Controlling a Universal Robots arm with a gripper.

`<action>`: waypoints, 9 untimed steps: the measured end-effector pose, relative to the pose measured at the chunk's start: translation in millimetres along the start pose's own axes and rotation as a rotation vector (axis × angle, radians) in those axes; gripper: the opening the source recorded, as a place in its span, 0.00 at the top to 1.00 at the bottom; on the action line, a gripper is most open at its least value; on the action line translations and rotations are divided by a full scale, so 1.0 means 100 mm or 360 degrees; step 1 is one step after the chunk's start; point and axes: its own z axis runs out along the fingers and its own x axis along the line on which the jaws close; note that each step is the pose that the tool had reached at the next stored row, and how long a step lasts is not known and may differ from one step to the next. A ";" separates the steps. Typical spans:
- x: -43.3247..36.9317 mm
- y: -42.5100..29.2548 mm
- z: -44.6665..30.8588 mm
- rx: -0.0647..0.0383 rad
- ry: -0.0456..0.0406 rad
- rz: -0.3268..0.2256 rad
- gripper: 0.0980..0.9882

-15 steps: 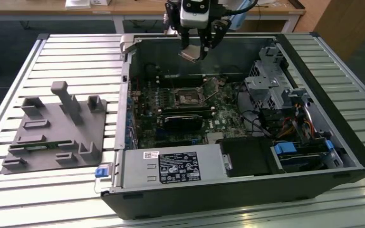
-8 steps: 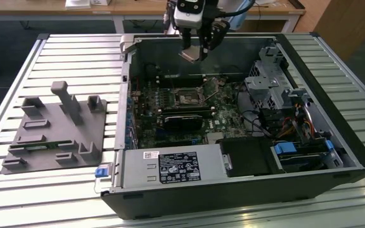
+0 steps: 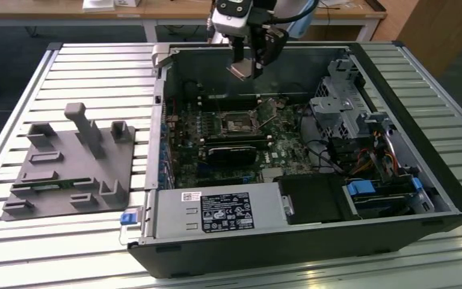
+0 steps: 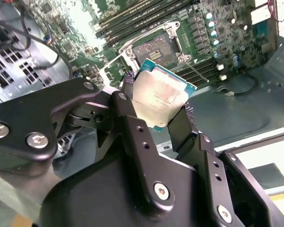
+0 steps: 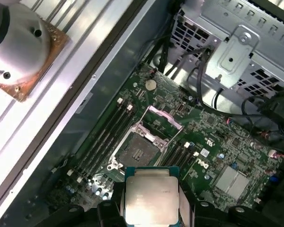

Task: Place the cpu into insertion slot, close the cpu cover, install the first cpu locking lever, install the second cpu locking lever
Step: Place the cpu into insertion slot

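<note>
Placement unfinished: gripper [image 3: 245, 71] clamps the cpu [image 3: 240, 71] above the empty insertion slot [image 3: 237, 122], upper centre of the exterior view; cpu cover [image 5: 165, 117] stands open.

In the second wrist view the gripper [image 4: 158, 94] fingers [image 4: 124, 101] clamped on the cpu [image 4: 161, 90] cover two of its edges, and in the first wrist view one edge of it is lost at the picture's border. In the exterior view the arm [image 3: 251, 15] is cut off by the top edge. There the insertion slot [image 3: 237, 122] is too small to tell its locking levers apart.
</note>
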 end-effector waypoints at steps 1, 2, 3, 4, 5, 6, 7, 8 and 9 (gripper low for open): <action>0.000 0.000 0.002 0.0000 -0.0002 0.0022 0.51; 0.000 -0.001 0.004 -0.0001 -0.0004 0.0045 0.51; 0.000 -0.001 0.006 -0.0001 -0.0006 0.0069 0.51; 0.000 -0.001 0.008 -0.0002 -0.0008 0.0093 0.51; 0.000 -0.002 0.009 -0.0002 -0.0010 0.0117 0.51; 0.000 -0.002 0.012 -0.0003 -0.0012 0.0140 0.51; 0.000 -0.002 0.014 -0.0003 -0.0014 0.0166 0.51; 0.000 -0.002 0.016 -0.0003 -0.0016 0.0190 0.51; 0.000 -0.002 0.018 -0.0004 -0.0018 0.0214 0.51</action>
